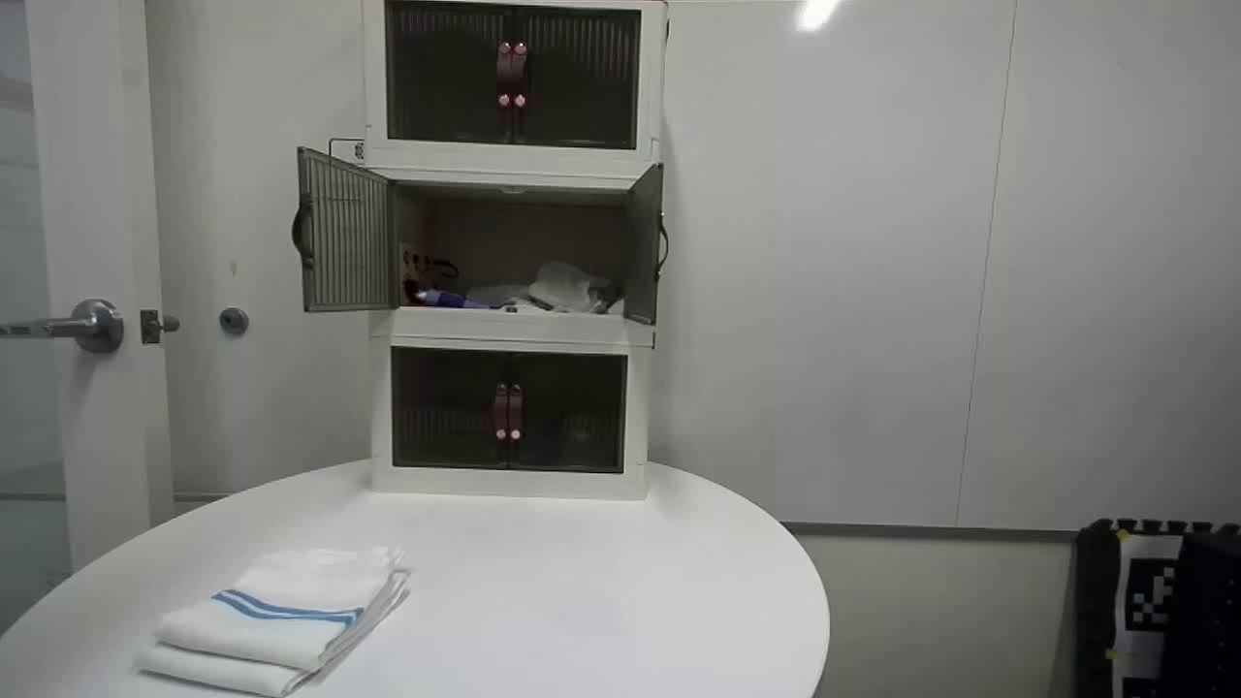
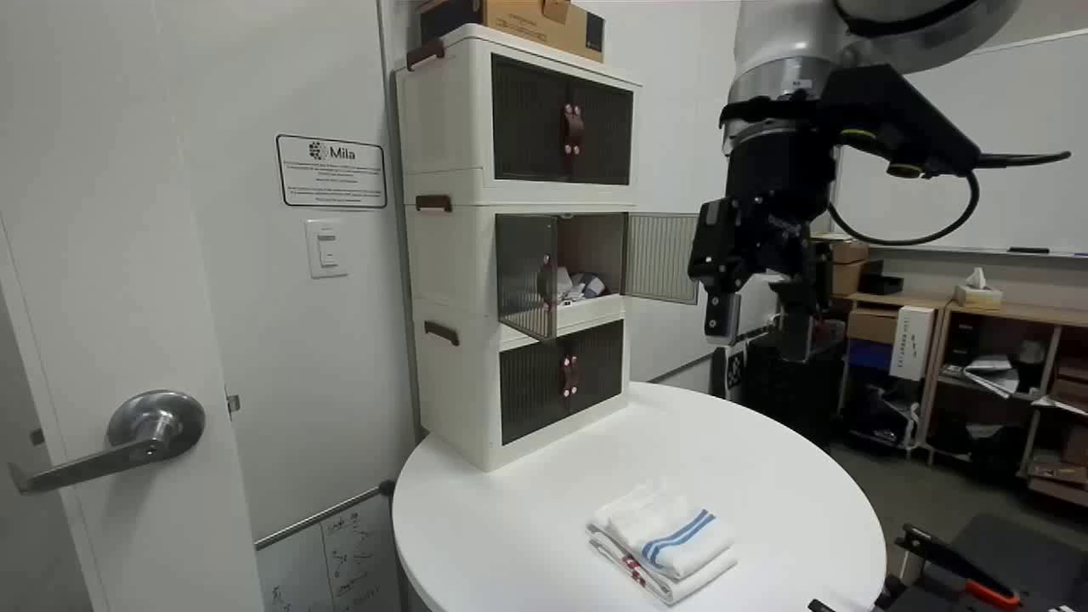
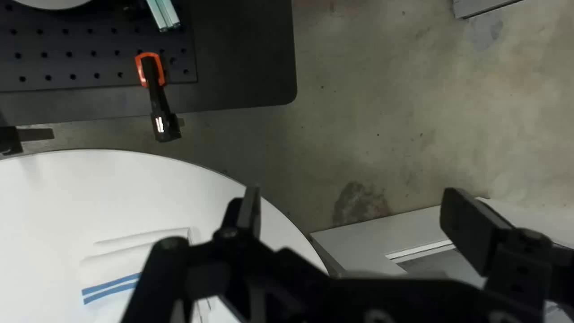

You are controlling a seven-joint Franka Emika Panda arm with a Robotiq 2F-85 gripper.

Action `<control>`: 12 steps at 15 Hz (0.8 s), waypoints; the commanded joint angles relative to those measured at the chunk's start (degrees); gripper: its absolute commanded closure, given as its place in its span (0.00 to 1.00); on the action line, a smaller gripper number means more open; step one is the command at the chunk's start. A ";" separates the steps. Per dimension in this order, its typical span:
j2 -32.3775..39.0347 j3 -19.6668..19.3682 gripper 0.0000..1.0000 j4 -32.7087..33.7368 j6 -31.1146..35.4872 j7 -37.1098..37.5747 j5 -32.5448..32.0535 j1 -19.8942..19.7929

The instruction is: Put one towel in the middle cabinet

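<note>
The white towel with light-blue stripes (image 1: 276,613) lies folded on the round white table; it also shows in an exterior view (image 2: 680,529) and the wrist view (image 3: 110,273). It rests on another folded white towel with red marks (image 2: 631,574). The middle cabinet (image 1: 514,328) has both dark doors swung open; it also shows in an exterior view (image 2: 450,259). My gripper (image 2: 759,330) hangs in the air above the table's far side, apart from the towels. In the wrist view the gripper (image 3: 353,215) has its fingers wide apart with nothing between them.
A purple item (image 1: 451,300) and crumpled white plastic (image 1: 567,288) lie inside the middle cabinet. The open doors (image 1: 347,233) (image 2: 661,255) jut out. The top (image 1: 514,155) and bottom (image 1: 509,485) units are shut. A clamp (image 3: 157,96) sits at the robot base's edge.
</note>
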 commanded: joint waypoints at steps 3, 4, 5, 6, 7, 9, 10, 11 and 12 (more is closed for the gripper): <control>-0.10 1.04 0.00 0.15 -0.48 -0.67 0.67 -1.25; -0.10 1.04 0.00 0.15 -0.47 -0.67 0.67 -1.25; -0.10 1.04 0.00 0.15 -0.47 -0.67 0.67 -1.25; -0.10 1.04 0.00 0.15 -0.47 -0.67 0.67 -1.25; 0.94 1.24 0.00 0.15 0.57 -1.00 0.24 -1.62; 3.21 2.18 0.00 0.14 2.51 -1.87 -1.89 -2.57; 5.14 3.78 0.00 0.11 4.58 -2.36 -3.94 -2.87; 6.78 4.64 0.00 0.03 5.87 -3.05 -5.99 -3.10; 9.13 5.80 0.00 -0.13 7.74 -3.29 -8.58 -3.43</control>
